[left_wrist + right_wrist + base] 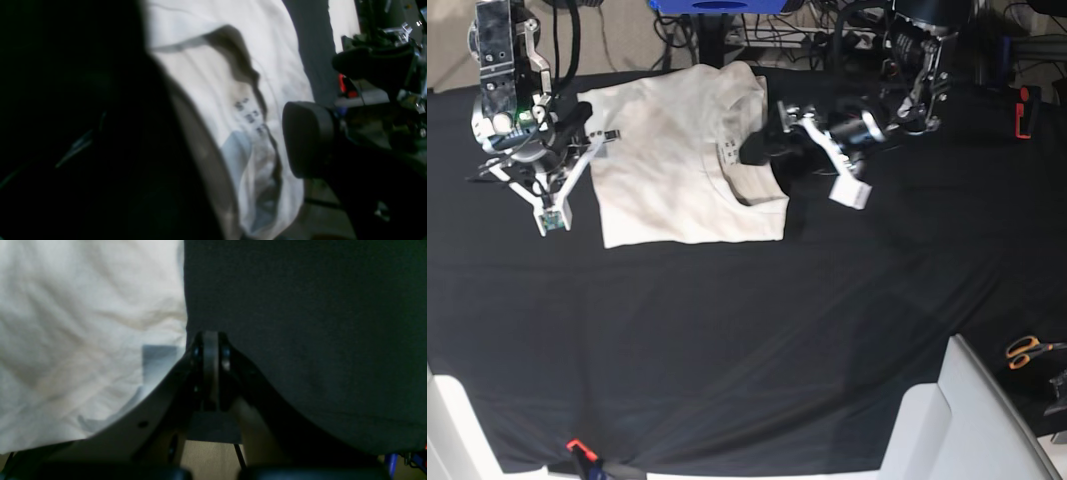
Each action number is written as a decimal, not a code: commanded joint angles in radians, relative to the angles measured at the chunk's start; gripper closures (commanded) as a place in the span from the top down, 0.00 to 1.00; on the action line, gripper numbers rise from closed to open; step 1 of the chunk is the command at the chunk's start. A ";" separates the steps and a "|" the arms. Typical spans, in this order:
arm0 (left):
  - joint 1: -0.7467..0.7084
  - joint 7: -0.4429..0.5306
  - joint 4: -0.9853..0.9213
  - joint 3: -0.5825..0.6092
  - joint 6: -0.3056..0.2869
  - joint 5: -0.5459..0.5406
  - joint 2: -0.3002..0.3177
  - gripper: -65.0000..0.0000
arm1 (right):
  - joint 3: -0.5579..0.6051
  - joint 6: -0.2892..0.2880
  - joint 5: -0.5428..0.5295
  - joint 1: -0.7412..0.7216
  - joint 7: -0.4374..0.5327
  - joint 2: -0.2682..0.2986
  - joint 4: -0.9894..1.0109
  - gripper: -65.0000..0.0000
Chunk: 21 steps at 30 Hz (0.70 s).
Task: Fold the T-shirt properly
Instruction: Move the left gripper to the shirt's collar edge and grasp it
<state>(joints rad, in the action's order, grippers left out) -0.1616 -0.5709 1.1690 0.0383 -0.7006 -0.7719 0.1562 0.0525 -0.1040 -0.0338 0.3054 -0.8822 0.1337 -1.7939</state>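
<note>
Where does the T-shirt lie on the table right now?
In the base view the T-shirt lies partly folded on the black table, at its far side left of centre, between the right gripper and the left gripper.

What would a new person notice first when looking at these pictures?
The cream T-shirt stands out most, lying partly folded on the black tablecloth toward the far side. The left gripper is open at the shirt's neck edge, and the right gripper is shut beside its opposite edge.
</note>
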 commanded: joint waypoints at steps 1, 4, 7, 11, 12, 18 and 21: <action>0.009 -0.021 -0.004 0.028 0.002 0.012 -0.004 1.00 | -0.003 0.003 0.001 -0.007 0.016 0.004 -0.020 0.00; 0.033 -0.018 -0.042 0.067 0.002 0.012 -0.020 1.00 | -0.004 0.003 0.001 -0.007 0.016 0.004 -0.020 0.00; 0.060 -0.016 -0.088 0.074 0.002 0.012 -0.047 1.00 | -0.010 0.003 0.001 -0.007 0.016 0.004 -0.017 0.00; 0.090 -0.016 -0.125 0.078 0.002 0.012 -0.070 0.85 | -0.010 0.003 0.001 -0.007 0.016 0.004 -0.017 0.00; 0.095 -0.016 -0.125 0.078 0.002 0.012 -0.070 0.75 | -0.010 0.003 0.001 -0.007 0.016 0.004 -0.017 0.00; 0.112 -0.018 -0.125 0.079 0.002 0.013 -0.070 0.00 | -0.010 0.003 0.001 -0.007 0.016 0.004 -0.016 0.00; 0.113 -0.027 -0.099 0.078 0.002 0.013 -0.066 0.00 | -0.012 0.003 0.001 -0.007 0.016 0.004 -0.014 0.00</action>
<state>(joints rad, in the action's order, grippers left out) -0.0582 -0.6064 1.0519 0.1188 -0.6872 -0.7460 0.0868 0.0475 -0.1036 -0.0341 0.3054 -0.8822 0.1322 -1.7931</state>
